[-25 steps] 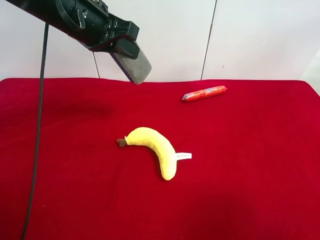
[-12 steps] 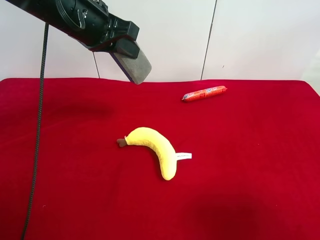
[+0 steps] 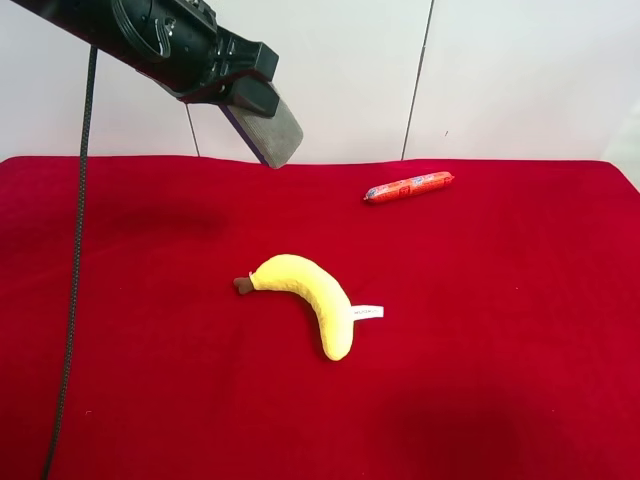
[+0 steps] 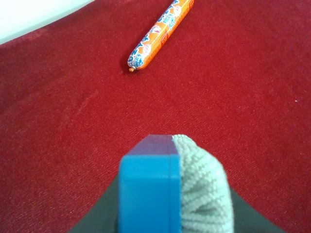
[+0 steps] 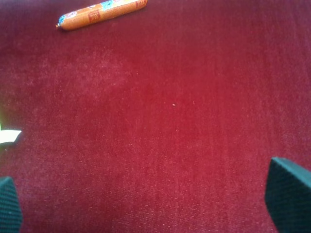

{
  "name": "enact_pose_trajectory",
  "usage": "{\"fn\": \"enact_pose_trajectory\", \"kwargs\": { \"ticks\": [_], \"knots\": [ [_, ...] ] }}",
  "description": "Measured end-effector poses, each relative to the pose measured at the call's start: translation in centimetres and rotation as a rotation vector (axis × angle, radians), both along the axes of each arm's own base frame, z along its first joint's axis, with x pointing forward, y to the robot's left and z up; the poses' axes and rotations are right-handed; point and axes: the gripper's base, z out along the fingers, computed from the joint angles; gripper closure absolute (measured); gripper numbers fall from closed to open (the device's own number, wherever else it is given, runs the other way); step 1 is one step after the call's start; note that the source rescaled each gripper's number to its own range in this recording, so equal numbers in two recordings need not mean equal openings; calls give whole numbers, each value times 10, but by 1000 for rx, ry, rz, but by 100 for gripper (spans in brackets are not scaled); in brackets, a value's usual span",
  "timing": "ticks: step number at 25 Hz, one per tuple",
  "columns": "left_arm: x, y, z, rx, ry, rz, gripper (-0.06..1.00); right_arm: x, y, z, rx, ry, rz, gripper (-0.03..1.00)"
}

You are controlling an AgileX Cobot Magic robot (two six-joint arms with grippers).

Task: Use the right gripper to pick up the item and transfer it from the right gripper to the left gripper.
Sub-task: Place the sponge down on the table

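Only the right hand has moved since the earlier frames. The left hand [image 3: 280, 140] stays raised above the far part of the red cloth-covered table [image 3: 520, 300], angled down, its black fingers closed on a blue and grey block. The right hand [image 5: 148, 201] hovers high over bare cloth, fingers spread wide. The yellow plush curved banana [image 3: 305, 290] lies at mid-table, its white tag [image 3: 366, 312] beside it. The orange plastic-wrapped sausage [image 3: 408, 187] lies well apart, near the far edge.

Left end effector [image 4: 172, 145] clamped on a block, aloft; right end effector [image 5: 146, 199] splayed wide.
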Motion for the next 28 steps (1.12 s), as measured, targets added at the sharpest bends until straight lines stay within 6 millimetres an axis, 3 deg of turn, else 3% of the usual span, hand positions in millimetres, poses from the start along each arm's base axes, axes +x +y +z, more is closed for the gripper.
{"fn": "enact_pose_trajectory", "kwargs": {
  "ticks": [19,24,28],
  "knots": [
    [4,0,0,-11,-30,25,94,0,0,0,2,1,-1,-3],
    [9,11,-7,23,14,34,94,0,0,0,2,1,-1,-3],
    [22,30,-27,97,106,46,94,0,0,0,2,1,-1,-3]
  ]
}}
